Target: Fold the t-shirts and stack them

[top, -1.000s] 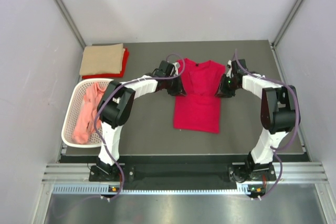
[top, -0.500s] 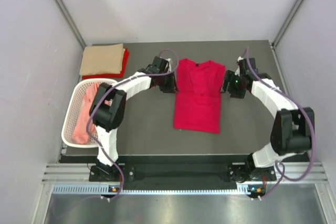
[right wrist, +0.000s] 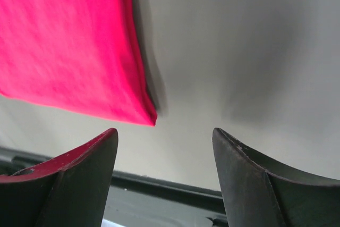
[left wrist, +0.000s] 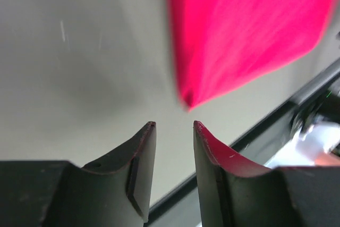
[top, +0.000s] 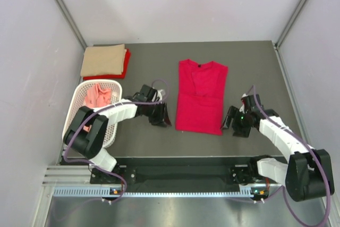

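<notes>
A crimson t-shirt [top: 201,99] lies flat mid-table, sleeves folded in, dark neck label [top: 201,66] at the far end. My left gripper [top: 163,117] is low at its near left hem corner, open a narrow gap and empty; in the left wrist view [left wrist: 174,126] the crimson t-shirt's corner [left wrist: 187,99] lies just ahead of the tips. My right gripper [top: 229,121] is at the near right hem corner, wide open and empty [right wrist: 164,134], with the crimson t-shirt's corner [right wrist: 149,115] just ahead of it. A folded tan shirt [top: 102,59] lies on a folded red one [top: 124,69] at the back left.
A white mesh basket [top: 114,84] stands at the left with a salmon pink shirt [top: 96,95] in it; my left arm reaches across its near part. The table's dark front rail [right wrist: 159,184] is close below both grippers. Grey walls enclose the table.
Both grippers have moved from the shirt's upper sides by the sleeves down toward the near edge, and now sit at the hem corners. The shirt has not shifted.
</notes>
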`<state>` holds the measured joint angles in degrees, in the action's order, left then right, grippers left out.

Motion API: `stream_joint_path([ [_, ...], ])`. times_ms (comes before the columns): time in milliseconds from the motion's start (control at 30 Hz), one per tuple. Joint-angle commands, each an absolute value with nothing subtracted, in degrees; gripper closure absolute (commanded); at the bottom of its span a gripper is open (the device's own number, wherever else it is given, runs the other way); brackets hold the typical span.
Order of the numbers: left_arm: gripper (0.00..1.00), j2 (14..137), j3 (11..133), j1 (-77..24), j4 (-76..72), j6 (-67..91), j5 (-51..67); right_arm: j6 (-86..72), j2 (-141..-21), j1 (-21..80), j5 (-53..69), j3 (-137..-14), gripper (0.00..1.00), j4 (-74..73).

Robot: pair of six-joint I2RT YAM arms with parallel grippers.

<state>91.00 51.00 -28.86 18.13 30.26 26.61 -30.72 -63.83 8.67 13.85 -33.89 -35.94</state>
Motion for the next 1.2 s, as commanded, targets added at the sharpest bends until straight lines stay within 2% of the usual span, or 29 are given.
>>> stream_joint_path([
  [0,0.59,88.5,46.3,-29.9,11.4,31.8,32.4,-35.2,-62.6,11.9,17.0,-31.0,0.28,-31.6],
  [133,0.53,89.3,44.1,-30.1,7.7,33.8,33.6,-37.3,-62.8,16.3,15.5,-28.5,0.28,-29.9],
  [367,0.47,90.9,40.7,-30.3,1.5,36.7,36.8,-40.0,-58.5,16.7,14.8,-24.7,0.29,-28.0],
  [733,0.47,96.3,41.5,-30.5,0.5,36.6,36.4,-39.4,-63.2,16.7,16.3,-23.9,0.37,-21.9],
  [867,0.49,97.5,41.6,-30.8,0.4,36.7,36.2,-39.4,-64.9,16.7,16.6,-22.7,0.4,-19.5],
  [1033,0.53,97.3,41.2,-30.9,1.0,36.7,34.2,-38.8,-66.3,16.7,16.3,-24.0,0.5,-19.4],
  [1133,0.6,96.9,40.8,-30.9,1.1,36.6,33.5,-39.0,-67.1,16.6,16.1,-24.3,0.53,-19.2],
  [1167,0.69,96.9,40.8,-31.0,1.3,36.6,33.2,-39.2,-67.3,16.6,16.2,-24.3,0.54,-19.5],
])
